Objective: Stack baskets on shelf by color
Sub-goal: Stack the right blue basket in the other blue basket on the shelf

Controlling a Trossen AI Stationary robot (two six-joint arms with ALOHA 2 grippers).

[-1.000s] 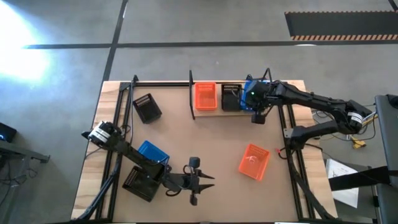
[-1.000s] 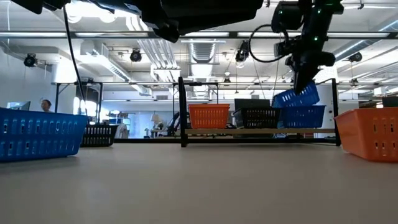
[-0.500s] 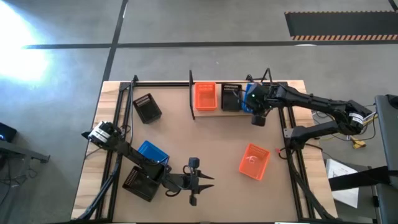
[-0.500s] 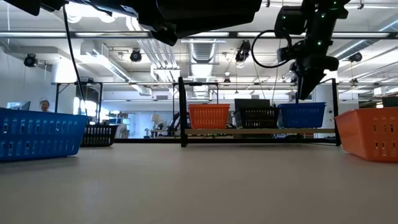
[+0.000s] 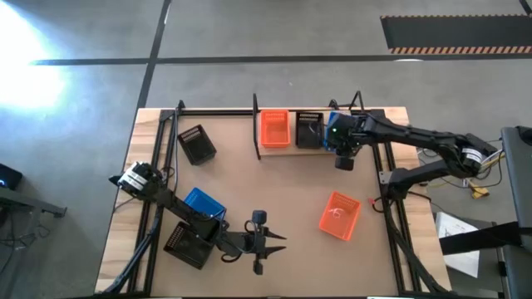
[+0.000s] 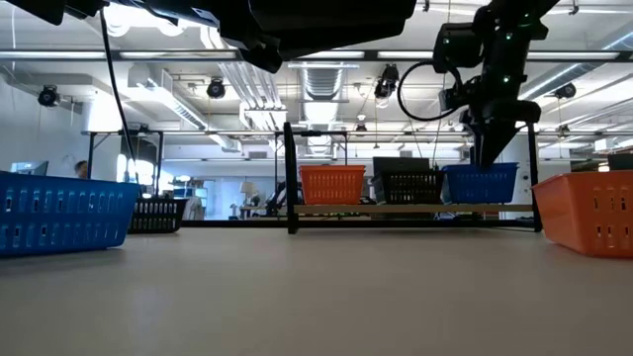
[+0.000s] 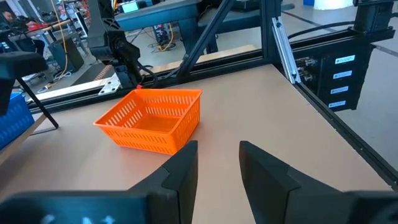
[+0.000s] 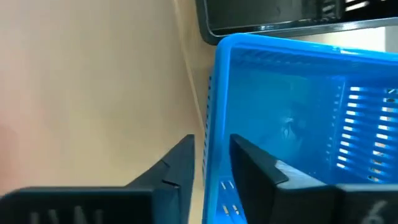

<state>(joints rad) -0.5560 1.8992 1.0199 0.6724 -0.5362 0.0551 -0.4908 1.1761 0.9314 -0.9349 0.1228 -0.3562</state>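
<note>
Your right arm reaches across to the shelf (image 5: 274, 151), its claw (image 8: 211, 163) spread astride the near wall of the blue basket (image 6: 480, 183), not pinching it. That basket now sits level on the shelf beside the black one (image 6: 409, 185) (a second ago it hung tilted from the claw). Your left arm waits low at the surface's (image 5: 274, 199) near edge, claw (image 7: 217, 168) parted, empty, facing the loose orange basket (image 7: 152, 118).

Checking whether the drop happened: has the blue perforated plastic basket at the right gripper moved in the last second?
Yes. The blue perforated plastic basket dropped from tilted above the wooden shelf board to level beside the black basket.
</note>
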